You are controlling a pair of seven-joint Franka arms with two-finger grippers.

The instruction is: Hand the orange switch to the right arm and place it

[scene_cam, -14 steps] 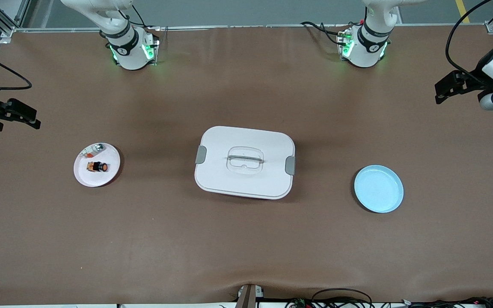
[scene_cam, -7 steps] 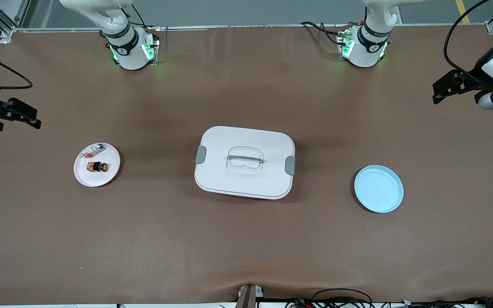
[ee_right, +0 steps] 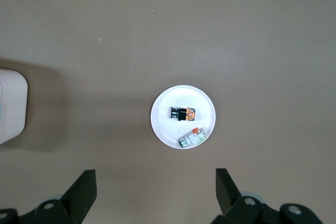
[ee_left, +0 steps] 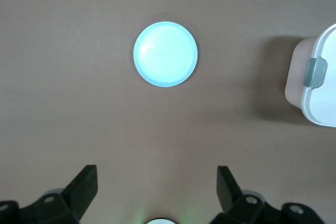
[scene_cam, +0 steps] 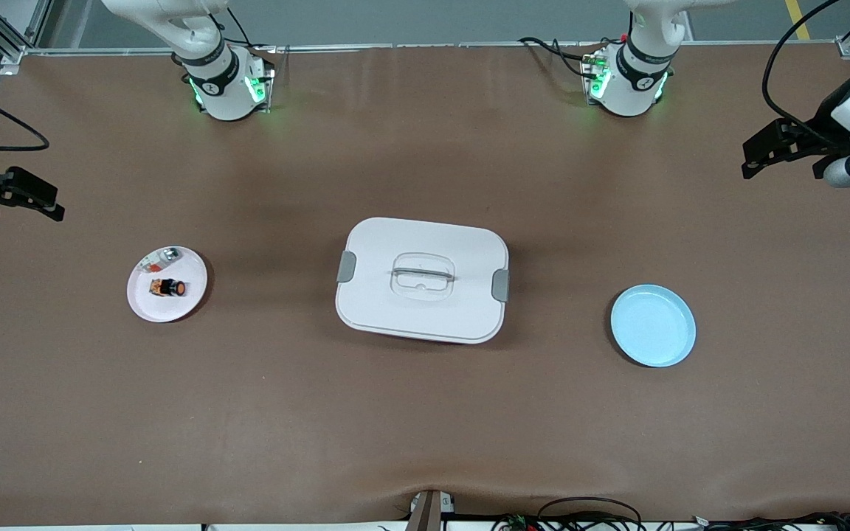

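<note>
Brown table [scene_cam: 425, 413] stretches bare between three well-separated items. At the right arm's end, the orange switch [scene_cam: 169, 287] lies on a white plate [scene_cam: 146, 304] beside a clear-cased part [scene_cam: 161, 257]. A lidded white box [scene_cam: 422, 280] sits mid-table, a blue plate [scene_cam: 653, 326] toward the left arm's end. Right gripper [scene_cam: 23, 198] and left gripper [scene_cam: 768, 153] hover over the table's ends, fingers spread, empty.

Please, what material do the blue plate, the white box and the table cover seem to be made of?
Blue plate: probably plastic, smooth and slightly glossy, with a soft highlight in the left wrist view.
White box: likely matte plastic, with rounded moulded corners and grey latches.
Table cover: looks like a brown matte sheet, perhaps paper or vinyl; it lies flat at the near edge.
</note>
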